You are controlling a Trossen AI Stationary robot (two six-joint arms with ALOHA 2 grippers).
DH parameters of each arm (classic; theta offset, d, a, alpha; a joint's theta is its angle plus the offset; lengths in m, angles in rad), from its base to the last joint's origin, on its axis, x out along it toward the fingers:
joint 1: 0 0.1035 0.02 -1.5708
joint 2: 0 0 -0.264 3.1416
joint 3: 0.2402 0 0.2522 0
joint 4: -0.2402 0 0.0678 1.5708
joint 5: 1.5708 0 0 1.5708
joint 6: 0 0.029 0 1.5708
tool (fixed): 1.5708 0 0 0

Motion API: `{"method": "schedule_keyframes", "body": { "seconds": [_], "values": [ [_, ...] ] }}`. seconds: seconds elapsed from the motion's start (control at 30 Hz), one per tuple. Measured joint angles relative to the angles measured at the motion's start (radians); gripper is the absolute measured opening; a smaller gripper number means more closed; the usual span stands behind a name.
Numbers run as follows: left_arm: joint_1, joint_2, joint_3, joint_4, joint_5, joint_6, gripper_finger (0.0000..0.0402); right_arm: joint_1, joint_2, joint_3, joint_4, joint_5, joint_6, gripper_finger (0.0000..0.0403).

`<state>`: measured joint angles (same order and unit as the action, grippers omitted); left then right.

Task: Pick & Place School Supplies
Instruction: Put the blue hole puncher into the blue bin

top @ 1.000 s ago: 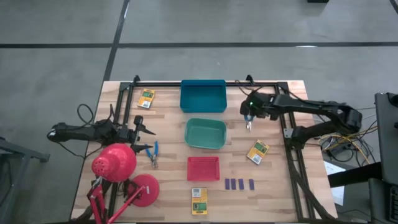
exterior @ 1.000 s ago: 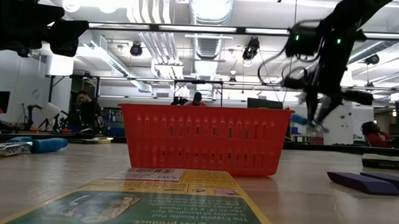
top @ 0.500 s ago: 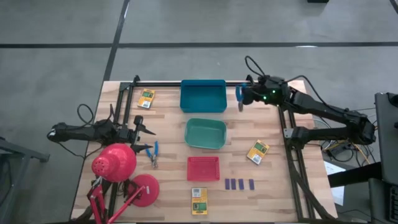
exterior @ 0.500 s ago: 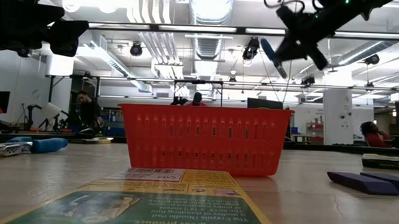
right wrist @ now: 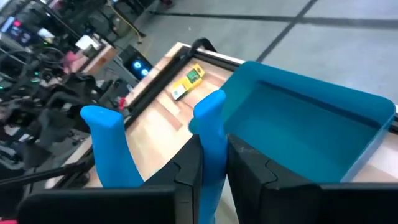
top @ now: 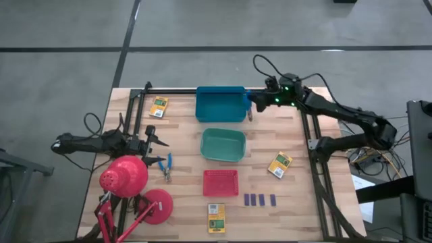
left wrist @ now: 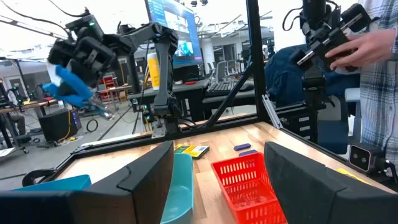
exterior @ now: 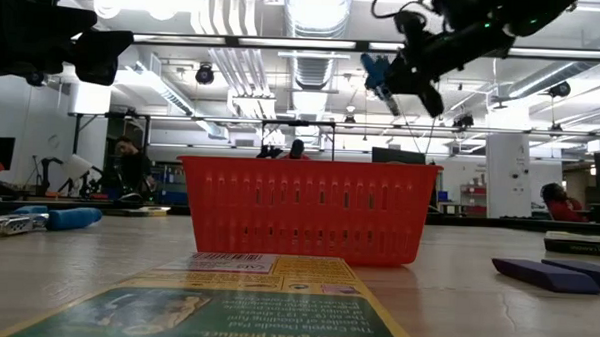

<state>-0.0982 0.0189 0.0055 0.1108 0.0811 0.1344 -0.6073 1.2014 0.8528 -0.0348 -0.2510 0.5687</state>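
Your right gripper (top: 251, 106) is clamped on the blue-handled pliers (right wrist: 208, 134) beside the blue tray (top: 220, 106). Carry them fully over the rim before letting go. Left gripper (top: 152, 142) waits with its fingers wide.

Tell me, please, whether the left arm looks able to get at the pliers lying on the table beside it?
Probably yes. The left gripper is open, holds nothing and sits just behind the pliers, with bare table between them. The red lamp crowds one side only.

Three trays (top: 223, 145) sitting in a central column; lamp (top: 125, 177) left, blocks (top: 260, 199) right of nearest tray.
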Motion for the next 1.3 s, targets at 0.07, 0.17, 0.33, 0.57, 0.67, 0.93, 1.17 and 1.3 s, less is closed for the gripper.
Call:
{"method": "schedule_keyframes", "body": {
  "seconds": [0.07, 0.17, 0.33, 0.57, 0.67, 0.93, 1.17, 1.3],
  "values": [
    [0.000, 0.000, 0.000, 0.000, 0.000, 0.000, 0.0256, -0.009, 0.051, 0.041, -0.005, -0.001, 0.000, 0.0058],
    [0.000, 0.000, 0.000, 0.000, 0.000, 0.000, 0.0256, -0.024, 0.132, 0.123, -0.043, 0.016, 0.005, 0.0058],
    [0.000, 0.000, 0.000, 0.000, 0.000, 0.000, 0.0256, -0.046, 0.288, 0.306, -0.187, 0.042, 0.012, 0.0055],
    [0.000, 0.000, 0.000, 0.000, 0.000, 0.000, 0.0256, -0.059, 0.507, 0.588, -0.480, 0.098, 0.014, 0.0059],
    [0.000, 0.000, 0.000, 0.000, 0.000, 0.000, 0.0256, -0.059, 0.583, 0.680, -0.551, 0.127, 0.027, 0.0060],
    [0.000, 0.000, 0.000, 0.000, 0.000, 0.000, 0.0256, -0.063, 0.709, 0.752, -0.576, 0.150, 0.052, 0.0061],
    [0.000, 0.000, 0.000, 0.000, 0.000, 0.000, 0.0256, -0.080, 0.783, 0.752, -0.595, 0.145, 0.062, 0.0061],
    [0.000, 0.000, 0.000, 0.000, 0.000, 0.000, 0.0256, -0.081, 0.815, 0.751, -0.605, 0.142, 0.063, 0.0061]
  ]
}}
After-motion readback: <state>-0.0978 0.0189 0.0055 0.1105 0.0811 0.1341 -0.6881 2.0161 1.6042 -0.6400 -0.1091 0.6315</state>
